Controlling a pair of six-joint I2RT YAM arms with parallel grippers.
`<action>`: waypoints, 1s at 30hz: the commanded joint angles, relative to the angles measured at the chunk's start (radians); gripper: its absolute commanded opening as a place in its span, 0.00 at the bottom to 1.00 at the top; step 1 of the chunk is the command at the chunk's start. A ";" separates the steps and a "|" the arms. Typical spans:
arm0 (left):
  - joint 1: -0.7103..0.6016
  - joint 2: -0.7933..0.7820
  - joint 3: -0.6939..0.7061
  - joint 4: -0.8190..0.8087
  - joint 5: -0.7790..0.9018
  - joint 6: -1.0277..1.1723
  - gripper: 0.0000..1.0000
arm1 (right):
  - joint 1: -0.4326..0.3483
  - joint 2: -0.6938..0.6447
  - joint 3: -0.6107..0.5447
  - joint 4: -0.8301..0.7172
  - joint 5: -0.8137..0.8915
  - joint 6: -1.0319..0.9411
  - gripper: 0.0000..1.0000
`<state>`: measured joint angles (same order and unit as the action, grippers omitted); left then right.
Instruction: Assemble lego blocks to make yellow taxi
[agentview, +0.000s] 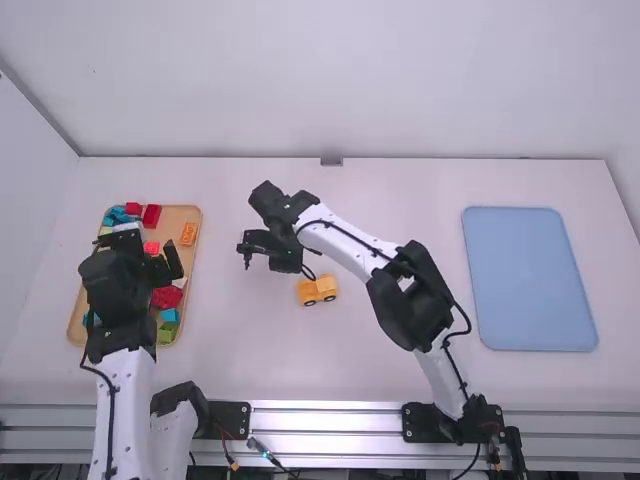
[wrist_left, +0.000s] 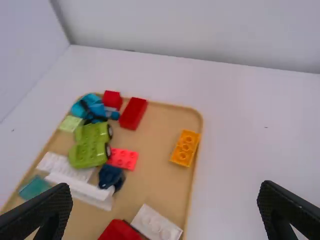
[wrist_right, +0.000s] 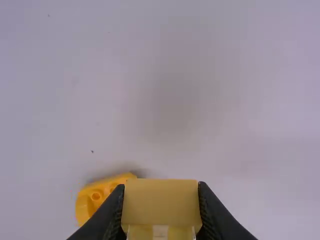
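High view, table: a white table (agentview: 400, 190), with both arms reaching over it.
High view, taxi: a small yellow toy vehicle of plastic blocks (agentview: 318, 290) sits on the table near the middle, just beside the right arm.
High view, left hand: the black two-finger left hand (agentview: 150, 252) is over the light wooden tray (agentview: 192, 222) of coloured blocks, its fingers apart.
High view, right hand: the black right hand (agentview: 248, 250) is above the table, between the wooden tray and the right arm's forearm, a little farther from the camera than the toy vehicle.
High view, blue tray: a flat, light-blue rectangular tray (agentview: 530, 280) lies on the table, right of the right arm.
Left wrist view, left hand: its fingers stand wide apart, with nothing clamped between them.
Left wrist view, wooden tray: an orange studded brick (wrist_left: 185, 148) lies near one edge, apart from a light-green wheeled base (wrist_left: 91, 145), a long red brick (wrist_left: 133, 113), a coral-red studded plate (wrist_left: 123, 158) and a white studded brick (wrist_left: 156, 224).
Right wrist view, right hand: it is clamped on a pale yellow block (wrist_right: 161, 202), one finger against each side.
Right wrist view, taxi: the toy vehicle shows in part behind the block, its rounded end and round studs visible.
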<state>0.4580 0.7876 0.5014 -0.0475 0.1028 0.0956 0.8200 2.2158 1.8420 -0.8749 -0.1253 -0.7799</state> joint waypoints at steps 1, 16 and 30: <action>0.037 -0.027 -0.012 0.000 0.000 -0.032 0.99 | 0.014 0.057 0.016 -0.005 -0.007 -0.014 0.00; 0.163 0.137 -0.012 0.109 0.256 -0.018 0.99 | 0.071 0.110 0.015 -0.019 -0.017 -0.032 0.00; 0.164 0.116 -0.012 0.101 0.256 -0.021 0.99 | 0.079 0.137 0.008 0.029 -0.034 -0.003 0.00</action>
<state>0.6125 0.9325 0.4908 0.0578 0.3408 0.0742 0.8913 2.3363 1.8416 -0.8433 -0.1509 -0.7959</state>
